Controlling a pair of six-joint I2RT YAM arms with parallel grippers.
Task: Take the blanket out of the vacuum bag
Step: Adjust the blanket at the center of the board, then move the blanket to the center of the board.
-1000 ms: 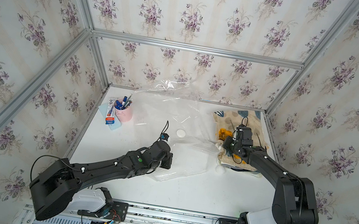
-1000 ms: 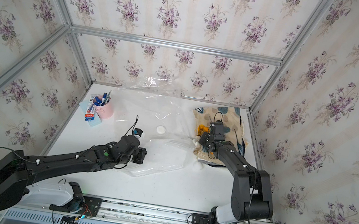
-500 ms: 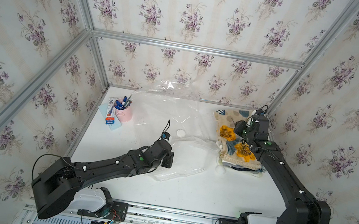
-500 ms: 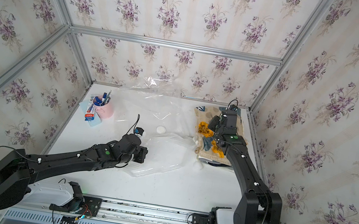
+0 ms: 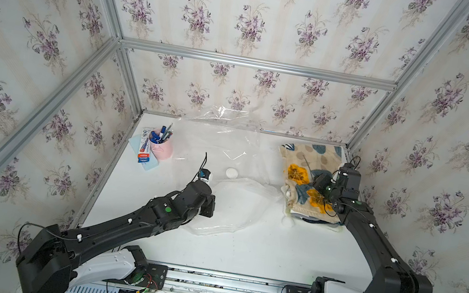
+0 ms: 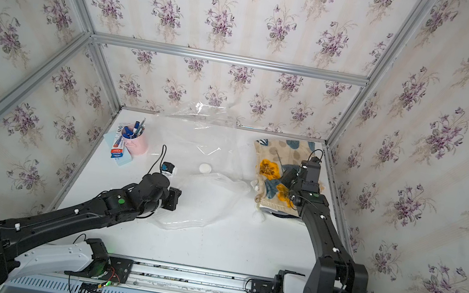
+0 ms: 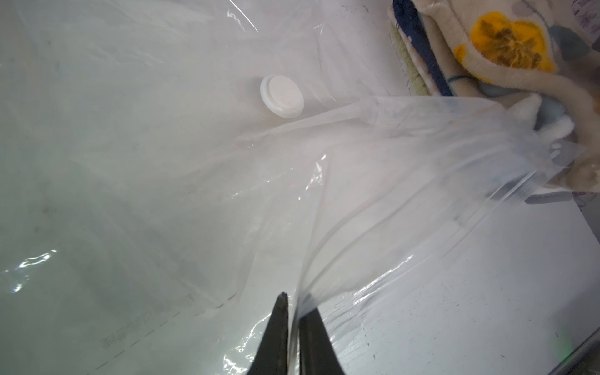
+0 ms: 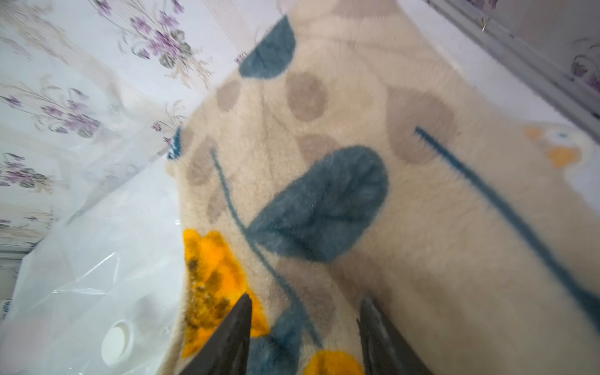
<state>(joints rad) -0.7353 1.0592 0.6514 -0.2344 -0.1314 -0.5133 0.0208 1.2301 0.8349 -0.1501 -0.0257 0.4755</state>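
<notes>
Left gripper point(image 7: 294, 297) first: the jaws are nearly together, with a bunched fold of the bag point(image 7: 389, 162) caught between them, so it's gripping the plastic up off the table point(image 5: 240, 252). From that pinch the film fans out toward the zip edge, which ends right up against the blanket point(image 7: 506, 45). The white valve point(image 7: 281, 95) sits flat on the bag a bit further out.

Right gripper point(image 8: 305, 298) has its jaws apart with nothing between them, hanging just over the blanket point(image 8: 422, 227) near one of the orange flowers. Can't tell whether the tips actually touch the fleece.

In both top views the blanket point(image 5: 308, 163) is outside the bag point(image 5: 236, 200), lying in a folded heap in the far right corner of the table. The bag looks empty, sprawls across the middle and creeps up the back wall. A pink cup point(image 5: 161, 149) of pens stands far left, right beside a pen box.
</notes>
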